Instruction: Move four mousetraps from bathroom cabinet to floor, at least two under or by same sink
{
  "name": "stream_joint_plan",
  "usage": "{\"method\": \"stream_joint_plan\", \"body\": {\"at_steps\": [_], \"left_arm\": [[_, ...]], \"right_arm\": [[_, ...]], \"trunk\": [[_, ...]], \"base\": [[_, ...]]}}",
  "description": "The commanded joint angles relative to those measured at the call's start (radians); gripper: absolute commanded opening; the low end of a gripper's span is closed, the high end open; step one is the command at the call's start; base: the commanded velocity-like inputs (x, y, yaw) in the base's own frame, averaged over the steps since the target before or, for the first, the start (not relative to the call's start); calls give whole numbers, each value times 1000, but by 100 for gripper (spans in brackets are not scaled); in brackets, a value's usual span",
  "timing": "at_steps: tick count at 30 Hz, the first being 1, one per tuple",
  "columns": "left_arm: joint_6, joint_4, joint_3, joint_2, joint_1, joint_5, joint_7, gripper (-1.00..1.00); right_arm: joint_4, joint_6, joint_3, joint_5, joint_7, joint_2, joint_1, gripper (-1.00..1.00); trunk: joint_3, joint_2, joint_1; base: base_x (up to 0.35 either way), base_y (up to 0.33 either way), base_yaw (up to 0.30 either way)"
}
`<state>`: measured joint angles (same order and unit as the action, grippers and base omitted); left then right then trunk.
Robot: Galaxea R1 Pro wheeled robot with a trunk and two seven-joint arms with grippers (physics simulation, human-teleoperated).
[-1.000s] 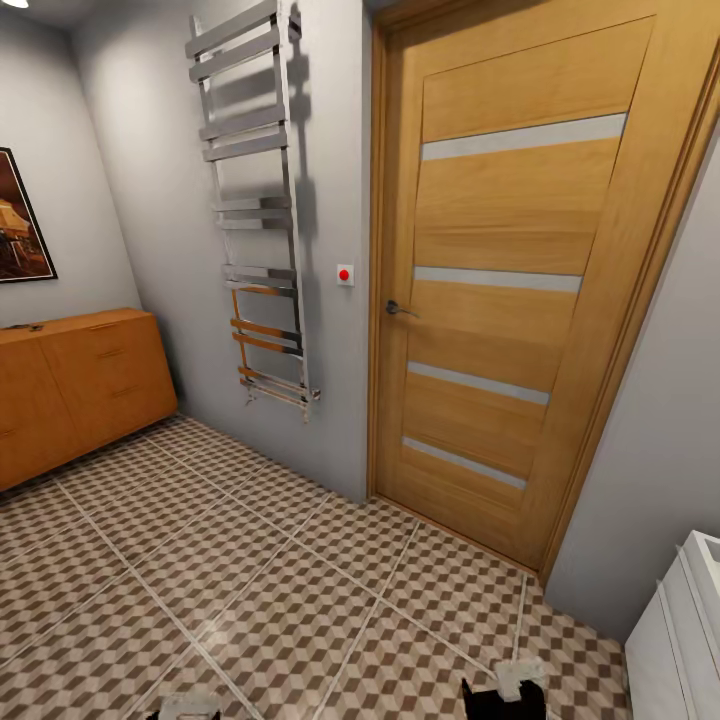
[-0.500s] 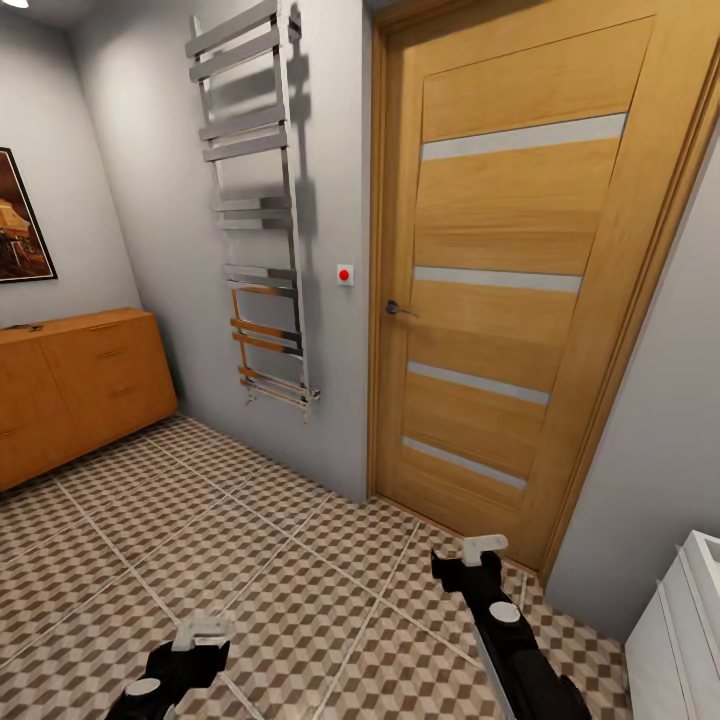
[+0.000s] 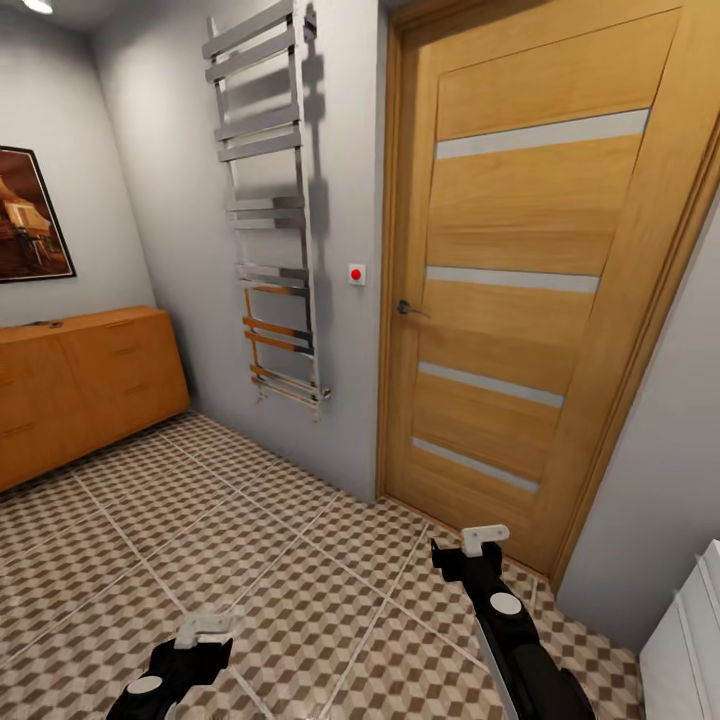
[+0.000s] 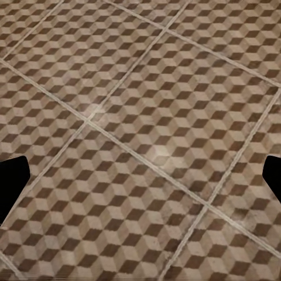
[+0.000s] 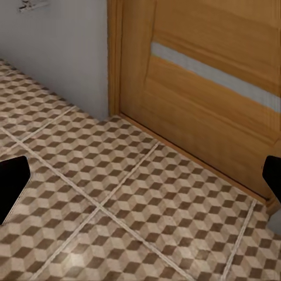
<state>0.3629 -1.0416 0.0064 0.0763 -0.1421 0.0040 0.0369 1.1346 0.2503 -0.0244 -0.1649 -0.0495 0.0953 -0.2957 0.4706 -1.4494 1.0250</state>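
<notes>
The orange-brown cabinet point(image 3: 90, 385) stands against the far left wall. Something small and dark point(image 3: 38, 323) lies on its top, too small to identify, so I cannot make out the mousetraps. The cube-patterned bathroom floor point(image 3: 300, 540) spreads in front of me. My left gripper point(image 3: 206, 628) hovers low over the tiles at the lower left. The left wrist view has its dark fingertips point(image 4: 12, 178) wide apart over bare floor point(image 4: 146, 134), so it is open. My right gripper point(image 3: 486, 540) reaches toward the door's foot; it is open, with fingertips point(image 5: 10, 181) far apart.
A shut wooden door point(image 3: 530, 270) with a lever handle point(image 3: 410, 308) faces me. A chrome towel radiator point(image 3: 270, 210) hangs on the grey wall left of it. A white vanity's edge point(image 3: 690, 650) sits at the lower right. A framed picture point(image 3: 25, 215) hangs above the cabinet.
Both arms rose from the bottom edge into view and now hold steady. The whole picture then shifted slightly right, so the camera turned a little left.
</notes>
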Motion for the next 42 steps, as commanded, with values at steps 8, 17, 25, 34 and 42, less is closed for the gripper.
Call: {"method": "stream_joint_plan", "body": {"at_steps": [8,17,25,34,42], "left_arm": [[4,-6,-5,-26,-1,0,2,100],[5,-4,-7,-33,-1,1,2,100],[5,0,-8,-39,-1,1,1,100],[4,3,-9,-52,-1,1,0,100],[4,13,-9,-55,-1,1,-1,100]], "right_arm": [[2,7,-2,-9,-5,0,0,100],[2,7,-2,-9,-6,0,0,100],[2,7,-2,-10,-6,0,0,100],[2,7,-3,-9,-6,0,0,100],[2,7,-3,-8,-6,0,0,100]], "trunk": [[5,-1,0],[11,-1,0],[16,-1,0],[21,-1,0],[26,-1,0]], "base": [[0,0,270],[18,0,269],[206,0,267],[185,0,267],[10,0,267]]}}
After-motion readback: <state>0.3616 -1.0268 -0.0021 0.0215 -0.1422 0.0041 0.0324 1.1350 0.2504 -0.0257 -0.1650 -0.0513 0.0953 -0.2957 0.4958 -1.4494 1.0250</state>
